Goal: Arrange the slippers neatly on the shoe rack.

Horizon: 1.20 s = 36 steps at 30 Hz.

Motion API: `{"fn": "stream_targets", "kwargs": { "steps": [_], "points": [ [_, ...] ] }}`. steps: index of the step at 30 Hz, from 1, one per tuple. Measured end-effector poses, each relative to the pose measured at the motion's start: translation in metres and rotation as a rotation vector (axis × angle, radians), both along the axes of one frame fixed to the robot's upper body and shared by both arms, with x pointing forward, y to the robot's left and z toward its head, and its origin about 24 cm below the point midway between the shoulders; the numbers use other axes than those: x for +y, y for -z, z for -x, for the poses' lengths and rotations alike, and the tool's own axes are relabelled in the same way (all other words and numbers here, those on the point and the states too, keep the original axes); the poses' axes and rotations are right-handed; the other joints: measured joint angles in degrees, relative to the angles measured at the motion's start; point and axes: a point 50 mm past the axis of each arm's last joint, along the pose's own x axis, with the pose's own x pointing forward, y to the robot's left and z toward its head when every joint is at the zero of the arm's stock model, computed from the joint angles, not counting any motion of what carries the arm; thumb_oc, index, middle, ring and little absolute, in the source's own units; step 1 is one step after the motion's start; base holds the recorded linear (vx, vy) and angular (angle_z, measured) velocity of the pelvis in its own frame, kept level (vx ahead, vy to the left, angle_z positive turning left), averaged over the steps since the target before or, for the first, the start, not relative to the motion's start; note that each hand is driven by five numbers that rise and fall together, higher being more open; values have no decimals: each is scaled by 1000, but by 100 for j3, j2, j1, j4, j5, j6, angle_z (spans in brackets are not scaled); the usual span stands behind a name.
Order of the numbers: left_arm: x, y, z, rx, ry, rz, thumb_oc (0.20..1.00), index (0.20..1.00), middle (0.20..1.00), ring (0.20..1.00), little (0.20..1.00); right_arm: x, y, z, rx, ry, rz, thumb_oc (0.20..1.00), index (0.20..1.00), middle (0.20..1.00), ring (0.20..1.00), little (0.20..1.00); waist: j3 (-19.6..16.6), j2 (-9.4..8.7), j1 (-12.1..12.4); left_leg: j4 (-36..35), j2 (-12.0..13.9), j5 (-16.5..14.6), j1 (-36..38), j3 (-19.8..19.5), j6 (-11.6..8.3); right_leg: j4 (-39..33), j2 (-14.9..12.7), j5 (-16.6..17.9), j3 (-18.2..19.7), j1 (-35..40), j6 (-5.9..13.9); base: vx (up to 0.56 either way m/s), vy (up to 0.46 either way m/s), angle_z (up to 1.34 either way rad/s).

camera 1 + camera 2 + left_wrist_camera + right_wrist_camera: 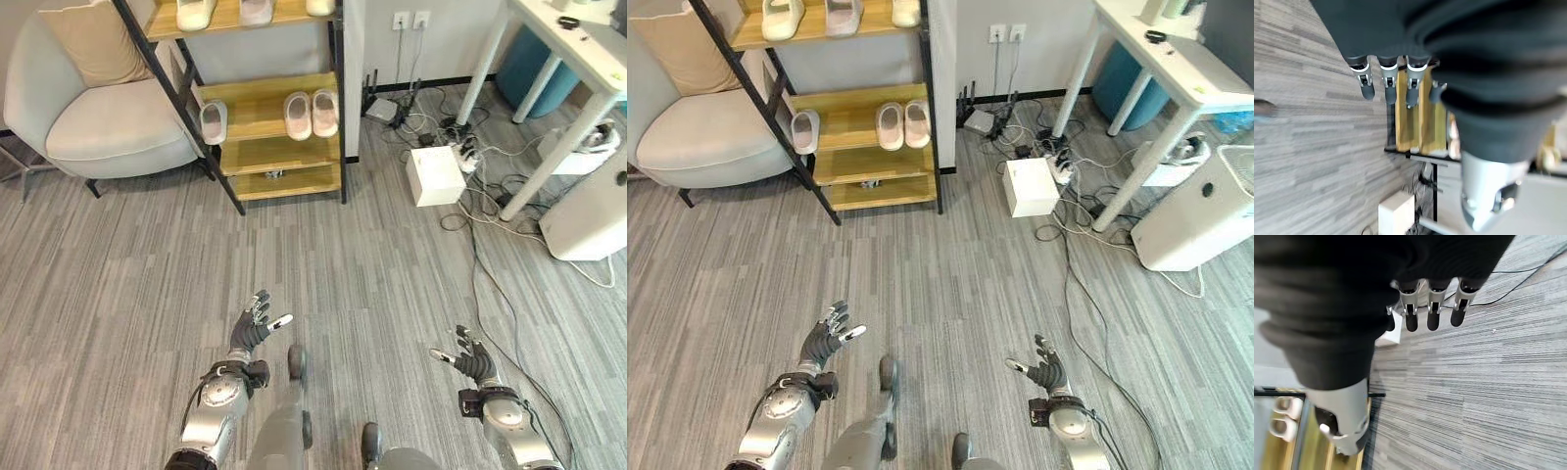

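Observation:
A wooden shoe rack (265, 132) with a black frame stands at the far side of the floor. A pink pair of slippers (312, 114) lies side by side on its middle shelf, and a single grey slipper (214, 122) lies at that shelf's left end. More pale slippers (196, 13) rest on the top shelf. My left hand (255, 328) hovers high over the floor, open and holding nothing. My right hand (472, 360) is also open and holds nothing, well short of the rack.
A light grey armchair (108, 117) with a beige cushion stands left of the rack. A white box (435, 175), a power strip and tangled cables lie right of it. A white table (573, 59) and a white appliance (593, 206) stand at far right.

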Motion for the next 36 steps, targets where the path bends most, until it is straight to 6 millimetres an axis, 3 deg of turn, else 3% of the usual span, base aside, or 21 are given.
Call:
{"fn": "stream_targets", "kwargs": {
  "steps": [1,2,3,6,9,12,14,15,16,18,19,21,22,23,27,29,30,31,32,33,36],
  "points": [
    [2,2,3,10,-3,-7,1000,1000,1000,1000,1000,0,2,4,12,1,0,1000,1000,1000,1000,1000,-118,-35,13,55,-34,-32,68,108,46,3,-79,-169,102,119,129,407,194,-75],
    [5,1,3,8,-4,-13,1000,1000,1000,1000,1000,1,4,7,21,1,-4,1000,1000,1000,1000,1000,-156,-84,-6,205,-132,239,146,163,238,6,-210,-326,147,303,263,391,198,-21],
    [7,-1,0,1,-3,-22,1000,1000,1000,1000,1000,6,6,8,28,-4,-17,1000,1000,1000,1000,1000,-150,-297,-77,347,-308,479,173,278,395,106,-388,-373,137,383,345,369,191,-13],
    [7,-5,-4,-11,12,-33,1000,1000,1000,1000,1000,20,10,12,33,-23,-64,1000,1000,1000,1000,1000,-218,-459,-80,353,-508,871,676,392,835,1735,-727,-309,241,-44,655,289,190,-27],
    [12,-12,-7,-34,28,-64,1000,1000,1000,1000,1000,34,7,8,6,-51,-110,1000,1000,1000,1000,1000,-335,-538,-103,126,-745,524,1220,425,1005,3760,-854,-545,394,-1102,1117,244,170,-12],
    [13,-18,-11,-56,40,-91,1000,1000,1000,1000,1000,36,3,3,-16,-56,-115,1000,1000,1000,1000,1000,-326,-432,-206,41,-952,240,1767,366,1046,5008,-1016,-582,310,-2196,1164,300,123,18],
    [14,-19,-12,-59,47,-120,1000,1000,1000,1000,1000,36,3,4,-13,-61,-117,1000,1000,1000,1000,1000,-308,-158,-247,40,-983,-134,2207,247,848,4289,-1189,-465,-119,-3139,983,550,-13,31],
    [13,-17,-11,-54,46,-117,1000,1000,1000,1000,1000,36,3,5,-11,-64,-116,1000,1000,1000,1000,1000,-295,-64,-265,41,-971,-402,2358,197,674,3272,-1161,-228,-419,-3408,722,641,-128,15],
    [13,-16,-11,-50,44,-115,1000,1000,1000,1000,1000,36,3,5,-10,-65,-117,1000,1000,1000,1000,1000,-286,-35,-272,41,-994,-526,2464,186,699,2500,-1134,29,-607,-3494,605,532,-167,20],
    [10,-15,-14,-47,44,-106,1000,1000,1000,1000,1000,35,6,7,2,-55,-118,1000,1000,1000,1000,1000,-266,19,-509,49,-1017,-789,2864,-158,595,9,-968,859,-851,-3345,793,417,-174,74],
    [8,-16,-15,-52,44,-99,1000,1000,1000,1000,1000,35,6,8,7,-54,-117,1000,1000,1000,1000,1000,-266,8,-580,49,-967,-861,3088,-196,497,-36,-930,1167,-839,-3420,740,432,-214,118],
    [3,-16,-15,-58,58,-89,1000,1000,1000,1000,1000,33,9,14,23,-47,-115,1000,1000,1000,1000,1000,-333,-92,-662,48,-856,-1066,3584,-225,197,380,-745,1313,-706,-3166,618,443,-270,97],
    [1,-16,-14,-60,56,-78,1000,1000,1000,1000,1000,29,11,19,37,-40,-108,1000,1000,1000,1000,1000,-400,-158,-622,118,-808,-1120,3721,-199,110,391,-698,1945,-550,-2998,197,331,-261,69],
    [-3,-12,-11,-49,45,-53,1000,1000,1000,1000,1000,23,13,17,51,-32,-88,1000,1000,1000,1000,1000,-408,1,-622,337,-579,-1144,3774,-215,44,549,-539,2068,-612,-2883,51,206,-212,51],
    [-5,-5,-3,-23,37,-27,1000,1000,1000,1000,1000,8,-6,0,-35,-33,-48,1000,1000,1000,1000,1000,-410,-18,-330,3005,-254,-1088,2689,-261,-265,118,-160,1913,-524,-2189,-426,146,-151,-18],
    [-6,-13,-12,-56,47,-33,1000,1000,1000,1000,1000,3,-16,-12,-87,-35,-33,1000,1000,1000,1000,1000,-269,-246,-359,3705,-175,-1225,1594,-507,-434,15,-126,1671,-542,-1822,-462,149,43,-10],
    [-7,-18,-17,-77,52,-35,1000,1000,1000,1000,1000,3,-15,-11,-84,-29,-43,1000,1000,1000,1000,1000,-208,-359,-391,3406,-64,-1220,1296,-458,-437,15,-101,1574,-566,-1654,-437,151,112,-2],
    [-7,-18,-17,-75,59,-39,1000,1000,1000,1000,1000,4,-13,-9,-77,-24,-49,1000,1000,1000,1000,1000,-204,-374,-401,2453,208,-1158,1216,-229,-434,9,-30,1449,-565,-1492,-251,213,252,-2],
    [-11,-18,-18,-79,79,-44,1000,1000,1000,1000,1000,2,-8,-3,-51,-12,-46,1000,1000,1000,1000,1000,-213,-319,-502,791,665,-658,1266,-63,-479,10,130,1223,-631,-1284,-121,147,284,-34],
    [-13,-18,-19,-77,88,-46,1000,1000,1000,1000,1000,2,1,3,-10,10,-47,1000,1000,1000,1000,1000,-222,-277,-462,164,917,-179,1182,-240,-488,11,271,1131,-517,-1224,-50,173,361,-40],
    [-16,-18,-18,-76,94,-39,1000,1000,1000,1000,1000,-3,7,16,25,37,-50,1000,1000,1000,1000,1000,-363,-101,-576,150,815,208,1247,-295,-511,8,243,1022,-482,-1082,-163,69,291,-24]
  ]
}}
